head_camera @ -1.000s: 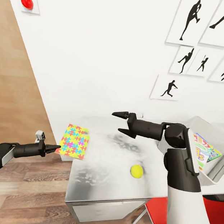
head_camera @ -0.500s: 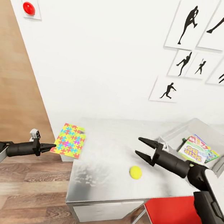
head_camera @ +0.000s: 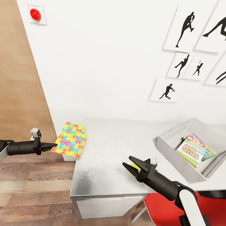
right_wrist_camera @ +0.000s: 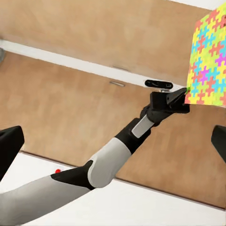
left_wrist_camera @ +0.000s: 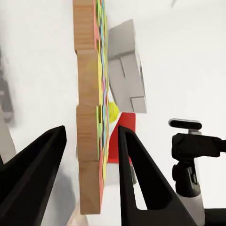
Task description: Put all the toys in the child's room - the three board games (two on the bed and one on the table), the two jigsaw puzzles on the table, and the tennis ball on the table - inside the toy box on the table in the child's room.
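My left gripper (head_camera: 51, 146) is shut on the lower edge of a jigsaw puzzle (head_camera: 71, 140), holding it in the air just off the table's left end. In the left wrist view the puzzle (left_wrist_camera: 89, 141) stands edge-on between the fingers. The right gripper (head_camera: 127, 161) is open, held well up in the air. The tennis ball (head_camera: 137, 169) shows as a yellow sliver behind its fingers. The toy box (head_camera: 166, 146) at the table's right holds board games (head_camera: 189, 151).
A red chair (head_camera: 169, 214) stands under the table by my right arm. White drawers (head_camera: 108, 206) face me below the tabletop. A wooden wardrobe door (head_camera: 9, 92) rises at the left, and wood-plank floor (head_camera: 22, 193) lies in front.
The right gripper swung from above the table's back toward my head, where it hides part of the ball, staying open. The left gripper and puzzle barely moved. The head view shifted slightly.
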Tool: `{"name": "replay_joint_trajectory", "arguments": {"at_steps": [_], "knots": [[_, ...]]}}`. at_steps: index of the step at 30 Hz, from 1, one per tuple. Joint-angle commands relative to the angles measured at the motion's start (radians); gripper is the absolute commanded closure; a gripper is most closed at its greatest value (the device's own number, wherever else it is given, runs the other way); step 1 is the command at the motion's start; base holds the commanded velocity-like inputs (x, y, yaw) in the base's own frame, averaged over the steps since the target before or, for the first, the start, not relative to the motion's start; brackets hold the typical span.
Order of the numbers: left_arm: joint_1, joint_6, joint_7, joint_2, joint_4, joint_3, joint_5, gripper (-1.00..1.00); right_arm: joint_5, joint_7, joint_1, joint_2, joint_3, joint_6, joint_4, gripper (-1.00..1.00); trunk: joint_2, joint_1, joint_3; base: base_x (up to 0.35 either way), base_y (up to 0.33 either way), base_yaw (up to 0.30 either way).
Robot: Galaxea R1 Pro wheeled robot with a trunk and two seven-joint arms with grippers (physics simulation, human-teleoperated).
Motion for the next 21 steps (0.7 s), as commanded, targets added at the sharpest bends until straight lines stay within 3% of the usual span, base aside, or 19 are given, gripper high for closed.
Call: {"name": "replay_joint_trajectory", "arguments": {"at_steps": [1, 5, 15, 21], "knots": [[0.0, 0.013, -0.004, 0.0, -0.008, -0.002, -0.002, 1.0, 0.012, 0.014, 0.006, 0.01, 0.001, -0.009, 0.0, -1.0, 0.007, -0.004, 0.002, -0.002, 0.0, 0.0], [0.0, 0.022, -0.004, 0.001, -0.021, -0.003, -0.003, 1.0, 0.021, 0.021, 0.015, 0.025, -0.002, -0.025, 0.0, -1.0, 0.035, -0.019, 0.015, -0.044, 0.0, 0.0], [0.0, 0.042, -0.004, 0.024, -0.023, -0.004, -0.003, 1.0, 0.022, 0.023, 0.019, 0.026, -0.005, -0.107, 0.0, -1.0, 0.105, -0.057, 0.046, -0.067, 0.0, -0.003], [0.0, 0.044, -0.004, 0.025, -0.024, -0.004, -0.004, 1.0, 0.022, 0.023, 0.02, 0.027, -0.004, -0.117, 0.0, -1.0, 0.147, -0.08, 0.068, -0.002, 0.0, -0.181]]}}
